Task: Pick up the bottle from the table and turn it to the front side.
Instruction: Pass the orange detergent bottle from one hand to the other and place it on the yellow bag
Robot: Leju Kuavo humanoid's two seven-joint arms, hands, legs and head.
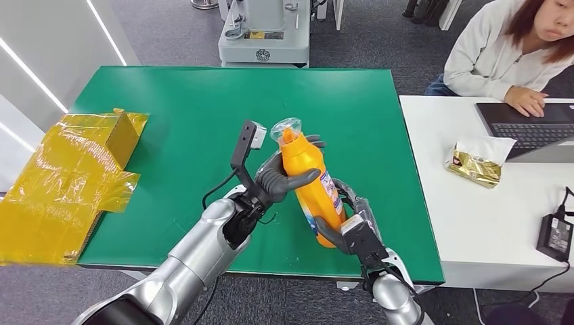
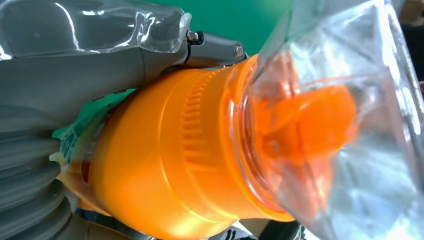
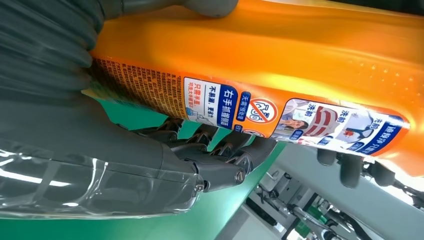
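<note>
Green surface [image 1: 203, 115] is lying beneath both arms. Above it, the left hand [image 1: 284, 179] is gripping the upper body of the orange bottle [image 1: 313, 193], while the right hand [image 1: 345, 233] is gripping its base, cap tilted away.

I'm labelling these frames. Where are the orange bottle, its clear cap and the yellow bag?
orange bottle [image 1: 308, 177], head view, on the body above the label.
clear cap [image 1: 287, 128], head view, on its top, over the spout.
yellow bag [image 1: 57, 189], head view, on its crinkled middle.
</note>
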